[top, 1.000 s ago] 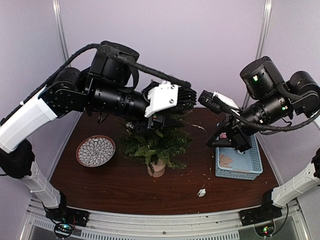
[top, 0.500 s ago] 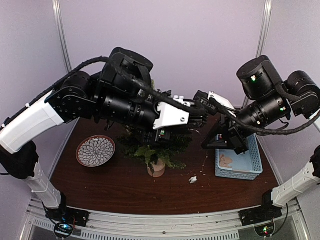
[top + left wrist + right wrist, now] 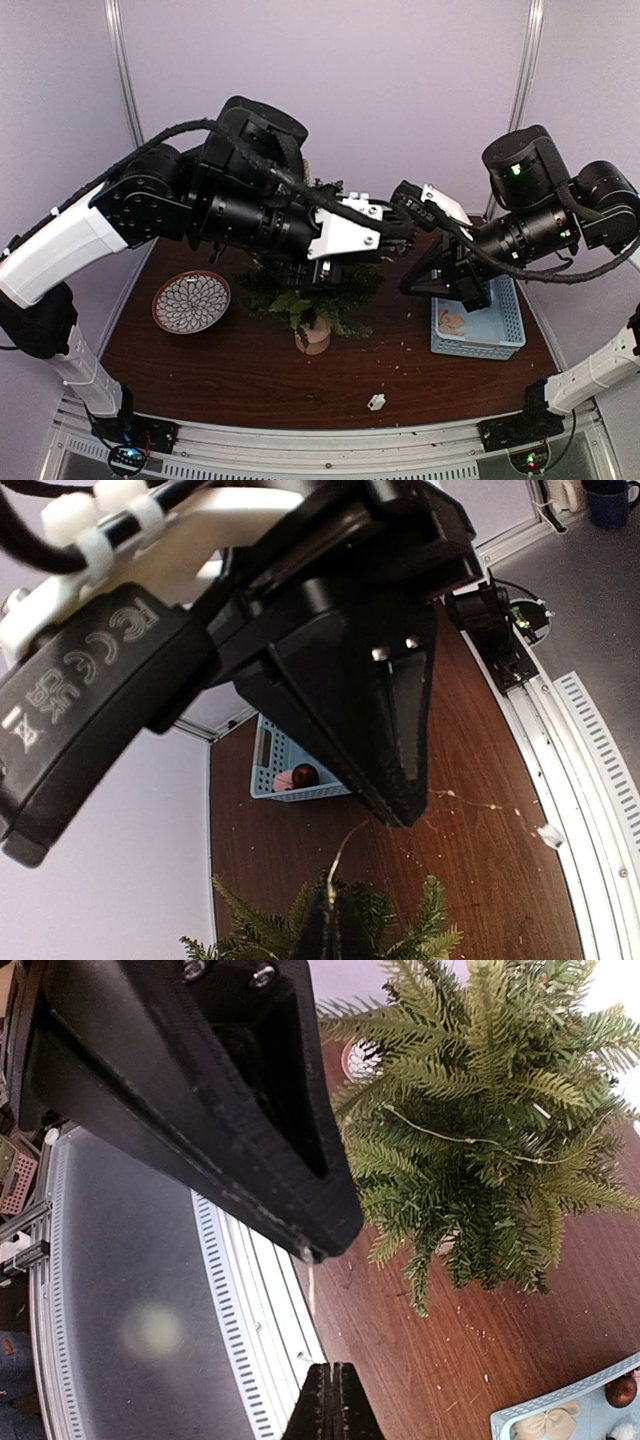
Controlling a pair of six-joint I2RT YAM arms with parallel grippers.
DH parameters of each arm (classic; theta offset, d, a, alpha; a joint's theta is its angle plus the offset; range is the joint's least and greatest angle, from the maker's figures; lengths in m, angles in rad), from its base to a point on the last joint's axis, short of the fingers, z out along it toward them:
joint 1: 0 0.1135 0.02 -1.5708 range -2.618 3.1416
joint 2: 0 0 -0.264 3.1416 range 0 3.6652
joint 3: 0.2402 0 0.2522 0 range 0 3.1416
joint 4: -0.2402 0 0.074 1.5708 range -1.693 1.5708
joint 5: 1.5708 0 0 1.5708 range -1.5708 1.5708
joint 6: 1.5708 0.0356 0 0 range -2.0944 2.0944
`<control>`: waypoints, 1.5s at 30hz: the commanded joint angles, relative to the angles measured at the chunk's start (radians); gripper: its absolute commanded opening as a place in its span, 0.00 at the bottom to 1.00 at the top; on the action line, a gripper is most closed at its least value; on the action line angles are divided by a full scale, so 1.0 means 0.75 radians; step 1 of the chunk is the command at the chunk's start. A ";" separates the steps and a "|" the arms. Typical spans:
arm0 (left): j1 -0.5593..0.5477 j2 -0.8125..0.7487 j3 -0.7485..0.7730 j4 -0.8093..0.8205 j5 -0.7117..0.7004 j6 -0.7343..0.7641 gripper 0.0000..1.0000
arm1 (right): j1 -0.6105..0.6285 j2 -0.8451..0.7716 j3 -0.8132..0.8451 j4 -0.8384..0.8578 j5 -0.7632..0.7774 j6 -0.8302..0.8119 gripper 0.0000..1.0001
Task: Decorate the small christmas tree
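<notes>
Left gripper fully closed, pinching a thin wire at its tip. Right gripper closed too; can't tell if it holds anything. Small christmas tree stands upright mid-table, between plate and blue basket, right under my left gripper.

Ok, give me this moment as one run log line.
left claw: shut, over small christmas tree | right claw: shut, right of tree | thin wire: lying across branches

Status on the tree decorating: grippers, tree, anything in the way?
Left gripper shut, right gripper shut, tips close together by the small green artificial christmas tree. Tree upright on its wooden stump, thin wire strand across its branches. Nothing blocking it.
</notes>
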 commanded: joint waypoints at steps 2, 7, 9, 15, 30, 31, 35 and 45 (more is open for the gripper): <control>0.001 -0.027 -0.020 0.119 -0.052 -0.042 0.00 | 0.007 -0.056 -0.078 0.138 0.067 0.000 0.00; 0.002 -0.035 -0.042 0.144 -0.056 -0.081 0.00 | 0.006 -0.081 -0.128 0.199 0.081 0.001 0.00; 0.005 -0.040 -0.050 0.158 -0.057 -0.093 0.00 | 0.005 -0.095 -0.151 0.218 0.096 0.007 0.00; 0.019 -0.045 -0.053 0.178 -0.054 -0.125 0.00 | 0.006 -0.150 -0.220 0.285 0.153 0.024 0.03; 0.038 -0.037 -0.044 0.205 -0.047 -0.172 0.00 | 0.006 -0.196 -0.287 0.354 0.188 0.033 0.09; 0.040 -0.037 -0.044 0.208 -0.047 -0.173 0.00 | 0.005 -0.197 -0.290 0.359 0.189 0.033 0.10; 0.047 -0.035 -0.046 0.215 -0.043 -0.177 0.00 | 0.006 -0.199 -0.295 0.370 0.192 0.031 0.13; 0.073 -0.031 -0.044 0.236 -0.028 -0.187 0.00 | 0.005 -0.252 -0.354 0.412 0.252 0.049 0.46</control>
